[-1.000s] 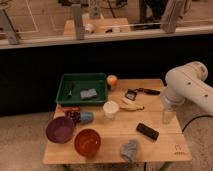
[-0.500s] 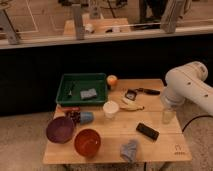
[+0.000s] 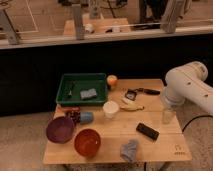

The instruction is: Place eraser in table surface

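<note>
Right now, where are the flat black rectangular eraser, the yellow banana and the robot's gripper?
flat black rectangular eraser (image 3: 148, 131), camera view, middle of its top face.
yellow banana (image 3: 132, 107), camera view, middle of its curve.
gripper (image 3: 168, 116), camera view, its lower end, over the wooden table surface (image 3: 110, 152), right side.

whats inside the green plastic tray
A grey-blue rectangular sponge and a thin dark item; anything under the sponge is covered. The pincer hangs over the wooden table's right edge.

eraser on table surface | hand right of banana | tray rear-left
</note>
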Robot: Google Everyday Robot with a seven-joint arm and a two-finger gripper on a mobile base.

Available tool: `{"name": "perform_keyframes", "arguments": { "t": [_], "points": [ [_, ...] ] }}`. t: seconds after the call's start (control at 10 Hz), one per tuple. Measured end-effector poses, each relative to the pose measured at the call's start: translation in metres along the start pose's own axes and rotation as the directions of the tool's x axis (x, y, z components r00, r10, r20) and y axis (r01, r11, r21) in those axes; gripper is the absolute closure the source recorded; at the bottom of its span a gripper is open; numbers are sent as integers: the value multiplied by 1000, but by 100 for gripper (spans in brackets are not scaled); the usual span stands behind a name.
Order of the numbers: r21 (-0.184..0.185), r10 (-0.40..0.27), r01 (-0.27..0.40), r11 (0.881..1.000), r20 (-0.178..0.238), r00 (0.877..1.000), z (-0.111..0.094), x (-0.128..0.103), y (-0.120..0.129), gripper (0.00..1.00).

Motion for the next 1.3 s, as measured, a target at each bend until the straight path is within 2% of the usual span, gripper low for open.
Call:
{"name": "perform_keyframes", "arguments": {
  "t": [0.2, 0.3, 0.7, 0.8, 0.9, 1.0, 1.1, 1.3],
  "points": [
    [-5, 2, -2, 1000, 3, 1000, 2, 0, 0, 20],
    [-23, 8, -8, 1000, 6, 1000, 10, 2, 3, 20],
    [-95, 28, -18, 995, 100, 995, 76, 5, 20, 20],
    [-116, 37, -22, 993, 132, 991, 98, 8, 29, 20],
    [-128, 42, -23, 991, 151, 988, 112, 9, 38, 20],
    [-148, 45, -20, 989, 174, 984, 130, 8, 55, 20],
    [-162, 47, -16, 987, 186, 981, 142, 6, 69, 20],
    [-177, 45, -10, 984, 198, 979, 152, 2, 78, 20]
  ]
}}
